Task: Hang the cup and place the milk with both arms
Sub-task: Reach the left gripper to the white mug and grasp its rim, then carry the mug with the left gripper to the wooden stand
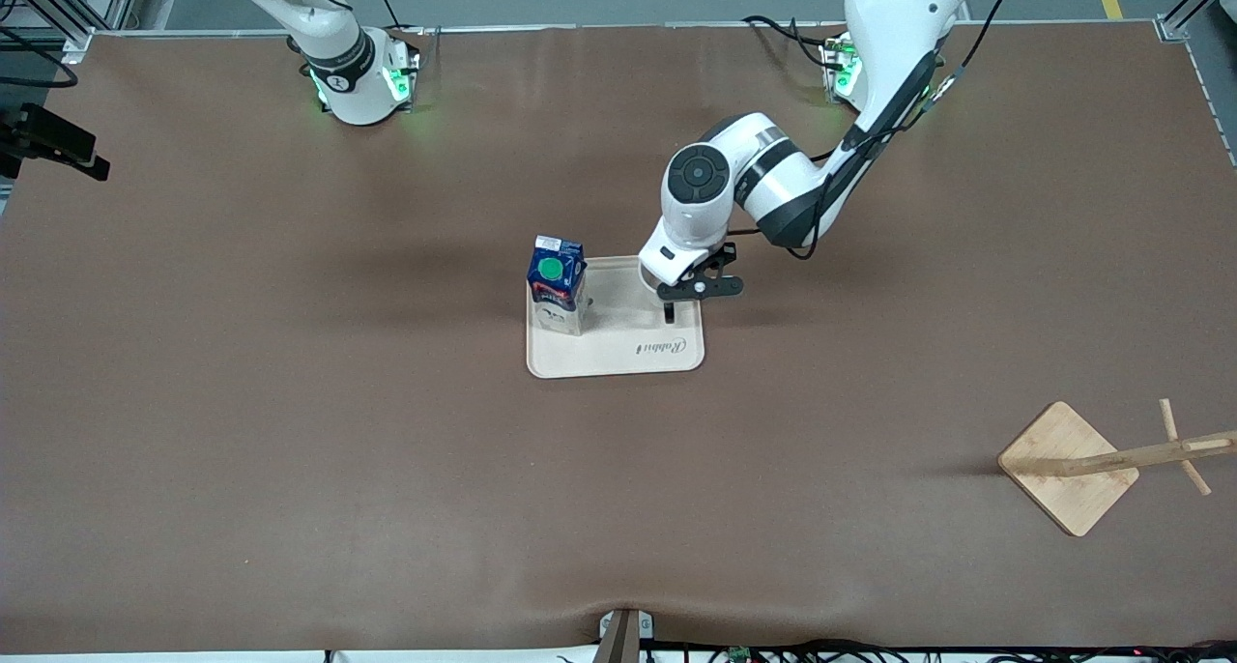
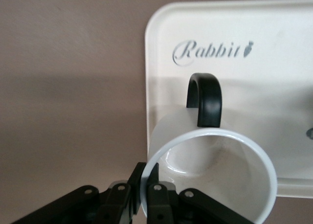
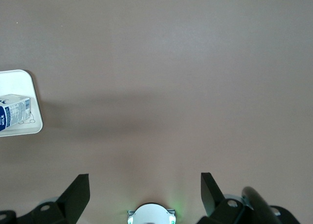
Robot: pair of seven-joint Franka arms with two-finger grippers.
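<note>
We have the left gripper [image 2: 144, 192] pinched on the cup's [image 2: 210, 180] rim over the tray [image 1: 618, 354] — handle free for hanging — the milk [image 1: 557, 284] standing on that tray; right gripper [image 3: 145, 192] waits, spread wide.

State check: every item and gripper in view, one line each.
cup: upright above tray, rim pinched by left gripper
milk: upright on tray, capped
tray: flat on table
rack: bare, nothing hung
left gripper: shut on cup
right gripper: open, waiting

We see a cream tray [image 1: 618, 354] mid-surface [image 1: 290, 402] and a wooden rack [image 1: 1073, 465] standing upright away from the left arm's end.
</note>
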